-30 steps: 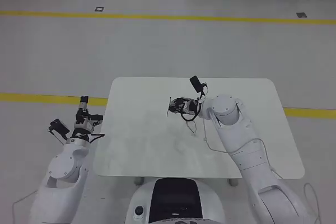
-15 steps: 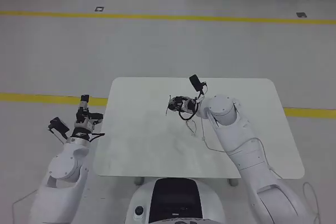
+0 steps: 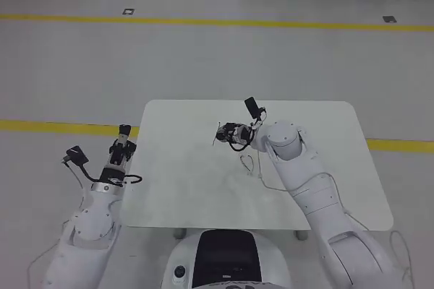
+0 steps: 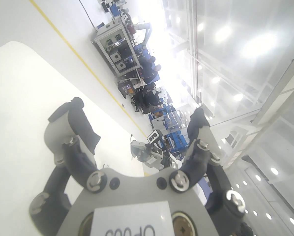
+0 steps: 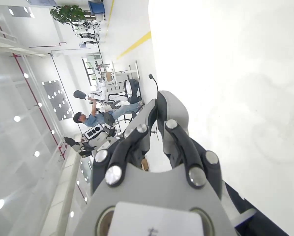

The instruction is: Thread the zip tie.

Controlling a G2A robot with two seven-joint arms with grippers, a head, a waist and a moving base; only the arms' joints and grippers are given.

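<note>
White table (image 3: pixel 318 159) stands on a grey floor (image 3: pixel 202 58) crossed by yellow lines (image 3: pixel 50 127). Above the table's middle, the right gripper (image 5: pixel 159 101) has its fingers pinched narrow on a thin black zip tie (image 5: pixel 154 82). The tie curves out beyond the fingertips and also runs back between them. Well off to that gripper's side, the left gripper (image 4: pixel 137 109) hangs just beside the table's edge, fingers spread wide.

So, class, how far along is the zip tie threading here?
Done: the right gripper is shut on the zip tie, holding it over the table. In hand: the left gripper is open near the table's left edge, apart from the tie. Left: no loop shows, so threading the tail through the head remains.
</note>
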